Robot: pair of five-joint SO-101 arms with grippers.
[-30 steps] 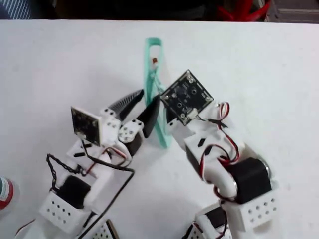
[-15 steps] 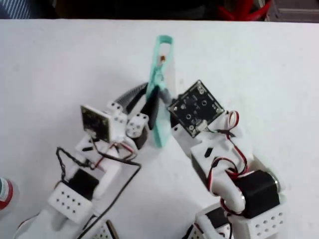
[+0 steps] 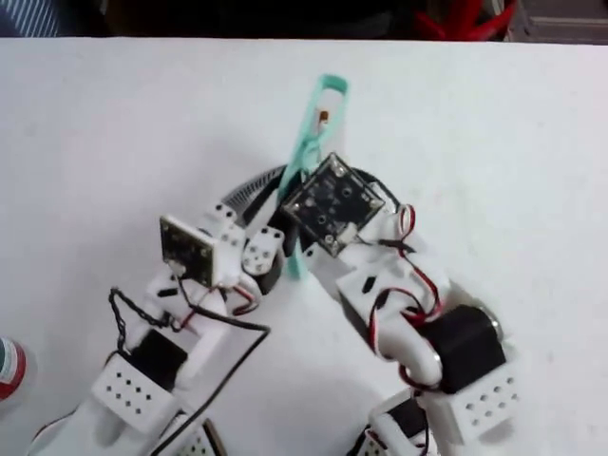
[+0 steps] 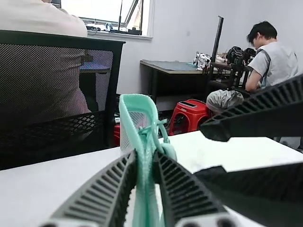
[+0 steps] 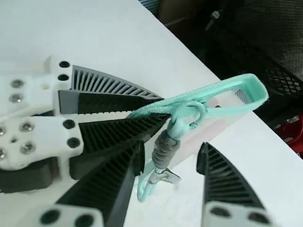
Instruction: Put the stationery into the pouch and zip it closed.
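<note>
We are looking at a slim mint-green pouch (image 3: 314, 141) that is standing on its narrow edge, probably touching the worktop (image 3: 494, 142), and slanting in the high view. The left gripper (image 4: 147, 158) jaws are pinching it near the middle. Its grey-wrapped cord (image 5: 165, 149) is dangling at its side.

White table (image 3: 114, 123); black mesh chair (image 4: 52, 94); bright window (image 4: 102, 12); red stool (image 4: 189, 113); dark desk (image 4: 173, 66) by grey wall (image 4: 182, 28).
</note>
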